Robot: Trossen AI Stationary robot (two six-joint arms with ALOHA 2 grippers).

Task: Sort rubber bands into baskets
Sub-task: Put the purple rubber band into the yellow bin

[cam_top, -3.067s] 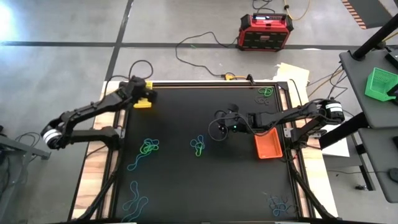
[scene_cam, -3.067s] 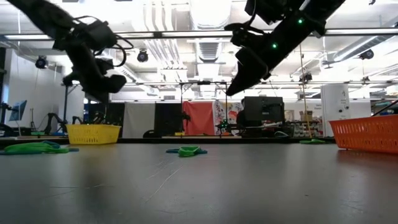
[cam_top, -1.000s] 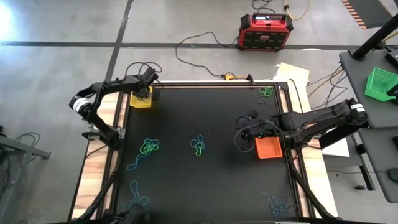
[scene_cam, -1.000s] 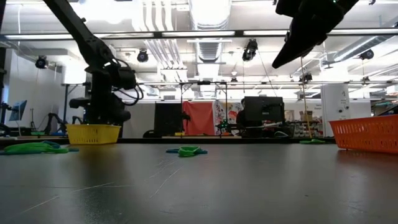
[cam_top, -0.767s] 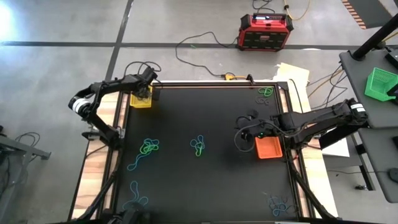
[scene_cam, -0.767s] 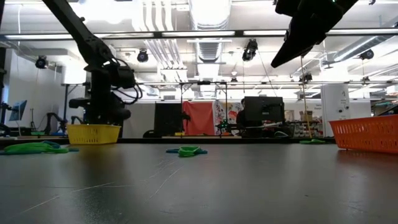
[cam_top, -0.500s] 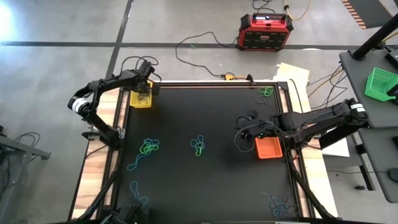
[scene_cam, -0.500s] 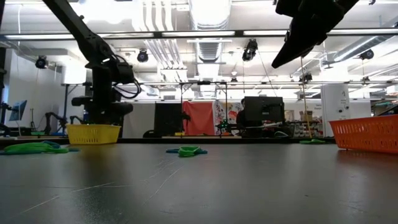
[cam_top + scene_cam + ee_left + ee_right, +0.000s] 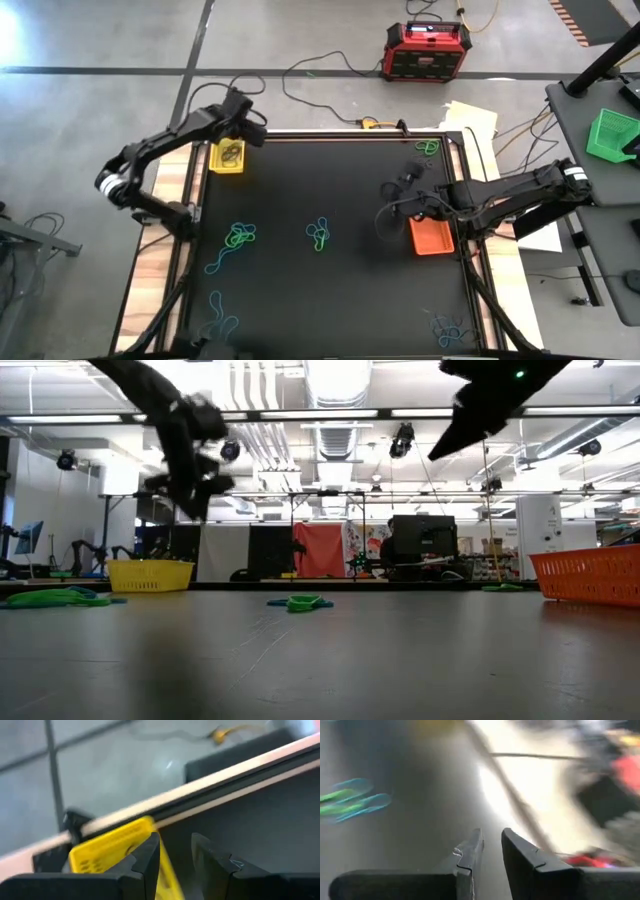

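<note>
Overhead, a black table (image 9: 330, 300) holds scattered rubber bands and two small mesh baskets, with a dark robot arm reaching in from each side.

At the far left corner sits the yellow basket (image 9: 229, 157), with dark bands lying inside it. The left gripper (image 9: 248, 128) hangs above and just beside that basket. In its wrist view the two fingers stand a little apart with nothing between them, which fits a band just dropped into the basket, though that is a judgement.

Moving right, a green and blue tangle of rubber bands (image 9: 238, 238) lies on the near-left part of the table, with more blue loops (image 9: 217, 320) closer to the front edge. Near the middle lies another green and teal cluster (image 9: 318, 234).

Further right, the right gripper (image 9: 390, 218) hovers above the table just beside the orange basket (image 9: 432, 236), probably placed there to release or fetch a band. Its fingers show a narrow gap and appear to hold nothing. More bands lie at the far right corner (image 9: 427, 148) and the near right corner (image 9: 447, 330).
</note>
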